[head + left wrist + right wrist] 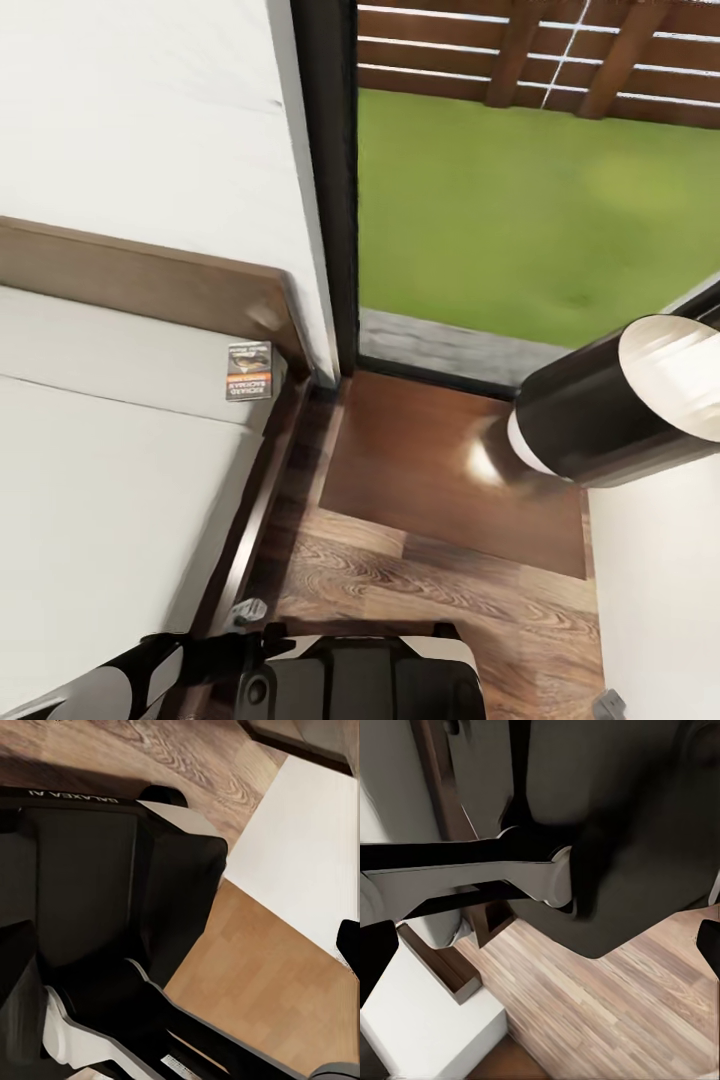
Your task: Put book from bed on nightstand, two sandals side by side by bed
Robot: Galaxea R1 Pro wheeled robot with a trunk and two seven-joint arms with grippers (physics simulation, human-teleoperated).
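Observation:
The book (248, 371) lies flat on the off-white mattress of the bed (90, 470), at its corner by the dark headboard (150, 280). Right of the bed, under the window, stands the nightstand (440, 480) with a bare glossy brown top. The sandals are out of view. My left arm (110, 685) hangs low at the bed's edge. In the left wrist view my left gripper (180, 952) is open over my own dark base, one fingertip (349, 943) showing at each side edge. My right gripper (540, 952) is open, empty, above my trunk and the plank floor.
A thick black-and-white cylinder (620, 410) close to the camera overhangs the nightstand's right side. A tall black window frame (335, 190) with lawn behind it stands behind the nightstand. A white wall (660, 600) closes the right. My base (370, 680) fills the floor strip.

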